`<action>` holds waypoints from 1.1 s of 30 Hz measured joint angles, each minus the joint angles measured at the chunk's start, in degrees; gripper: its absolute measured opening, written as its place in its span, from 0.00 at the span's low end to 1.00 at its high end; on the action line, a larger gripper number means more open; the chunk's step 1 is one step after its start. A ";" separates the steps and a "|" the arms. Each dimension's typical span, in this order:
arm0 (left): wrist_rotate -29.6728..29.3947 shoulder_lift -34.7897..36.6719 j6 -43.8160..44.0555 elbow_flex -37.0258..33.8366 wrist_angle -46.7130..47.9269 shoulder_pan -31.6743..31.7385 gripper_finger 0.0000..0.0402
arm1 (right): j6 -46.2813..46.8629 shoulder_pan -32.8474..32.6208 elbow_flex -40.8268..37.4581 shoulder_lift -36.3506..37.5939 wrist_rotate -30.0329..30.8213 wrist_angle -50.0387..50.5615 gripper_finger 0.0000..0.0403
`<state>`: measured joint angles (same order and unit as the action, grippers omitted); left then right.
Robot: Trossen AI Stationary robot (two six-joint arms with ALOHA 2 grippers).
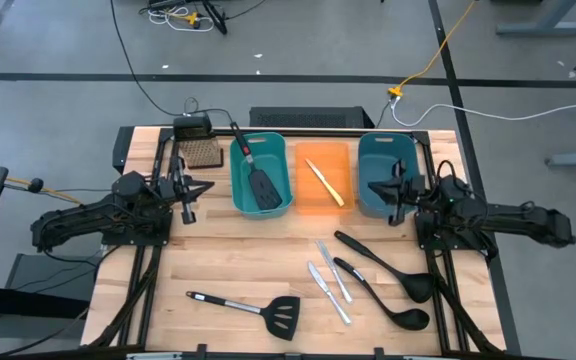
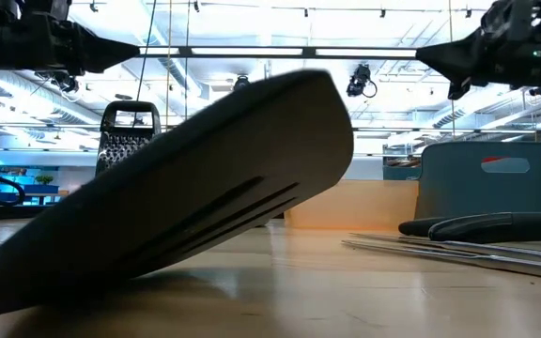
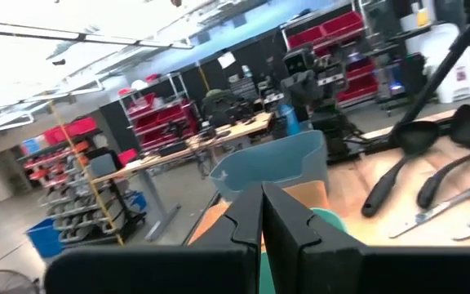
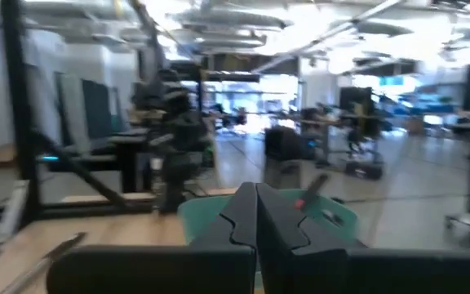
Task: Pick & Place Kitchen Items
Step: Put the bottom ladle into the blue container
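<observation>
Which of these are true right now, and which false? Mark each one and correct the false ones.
1. One spatula lies in the left teal bin. True.
2. The yellow-handled knife lies on the bare table. False: it lies in the orange bin.
3. Both ladles are still on the table. True.
4. The left gripper holds a silver knife. False: it is shut and holds nothing; both silver knives lie on the table.
5. The right gripper is over the right teal bin. True.
6. The second spatula is in the right teal bin. False: it lies on the table near the front edge.
</observation>
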<state>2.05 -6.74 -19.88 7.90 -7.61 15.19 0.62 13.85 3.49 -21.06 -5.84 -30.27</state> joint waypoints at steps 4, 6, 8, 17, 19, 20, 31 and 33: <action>-1.21 -0.02 1.56 0.00 -1.18 -0.01 0.03 | -0.23 -0.35 -2.73 0.02 -0.77 -4.88 0.01; -4.16 -1.18 4.98 0.04 -4.02 -0.01 0.03 | -0.24 -0.09 -2.67 -0.02 -0.60 -4.82 0.02; -4.95 -3.25 7.57 0.05 -5.96 0.03 0.02 | -0.17 -0.03 -2.67 0.02 -0.81 -4.94 0.01; -1.60 -27.66 16.26 6.51 -19.09 -1.47 0.01 | -0.07 -0.03 -2.62 0.00 -1.13 -6.80 0.01; -0.32 -35.23 16.06 10.78 -18.87 -2.84 0.01 | -0.07 -0.03 -2.60 0.00 -1.13 -7.40 0.01; 0.34 -39.05 15.95 12.99 -18.67 -3.64 0.01 | -0.07 -0.03 -2.60 0.00 -1.11 -7.68 0.01; 4.24 -75.40 9.95 41.24 -18.64 -13.32 0.02 | 0.44 -0.04 -2.60 0.00 -0.63 -8.38 0.02; 5.05 -81.16 8.77 46.03 -18.04 -14.66 0.02 | 0.48 -0.05 -2.59 -0.02 0.19 -8.34 0.02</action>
<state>7.10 -87.91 -11.11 53.93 -25.65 0.52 1.10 13.80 0.90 -21.08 -5.65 -38.61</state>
